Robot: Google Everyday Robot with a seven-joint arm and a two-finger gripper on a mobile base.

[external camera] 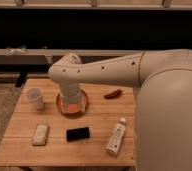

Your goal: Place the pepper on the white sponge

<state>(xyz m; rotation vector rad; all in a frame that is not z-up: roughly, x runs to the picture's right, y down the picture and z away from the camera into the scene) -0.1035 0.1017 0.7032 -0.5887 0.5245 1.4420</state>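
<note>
Observed from the near side of the wooden table [19, 150]. The arm reaches in from the right, bends at an elbow and drops straight down. The gripper [71, 104] hangs well above the orange bowl [84, 108] at the table's centre. Its two fingertips show below the wrist, spread apart, and nothing is seen held in it.

The pepper [113, 93] lies on bare wood at about 2 o'clock from the bowl, near it but apart, and is not gripped. The white sponge [40, 134] lies flat at 7 o'clock from the bowl, near the front left edge, with nothing on top.

Other items:
- A white cup [35, 98] is at 9 o'clock.
- A black rectangle [78, 133] is at 6 o'clock, beside the sponge.
- A white bottle [116, 136] is lying at 4 o'clock.

Assessment: the pick-up is not yet done. The gripper is over the wrong object and must shift toward 2 o'clock before any grasp. The carry then crosses the bowl, so it needs clearance.
</note>
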